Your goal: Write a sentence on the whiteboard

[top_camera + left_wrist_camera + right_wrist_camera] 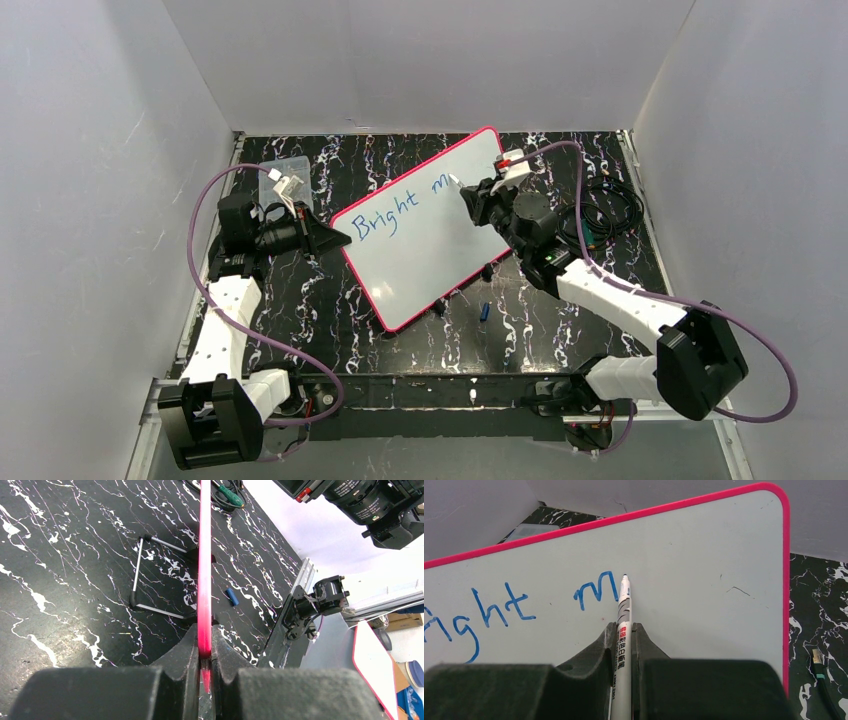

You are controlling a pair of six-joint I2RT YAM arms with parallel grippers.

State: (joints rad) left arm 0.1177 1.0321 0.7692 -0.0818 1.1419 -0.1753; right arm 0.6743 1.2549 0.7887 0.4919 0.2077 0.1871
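Observation:
The whiteboard (420,235) with its pink-red rim stands tilted on a wire stand (150,575) in the middle of the table. Blue writing on it reads "Bright m" (385,212); the right wrist view shows "ght" and an "m" (596,590). My left gripper (335,240) is shut on the board's left edge; the pink rim (204,580) runs up from between its fingers. My right gripper (475,200) is shut on a white marker (623,630), whose tip (625,576) sits at the board just right of the "m".
A blue marker cap (483,311) lies on the black marbled table in front of the board. A clear plastic box (285,178) sits at the back left. Black cables and a green-handled tool (600,215) lie at the right.

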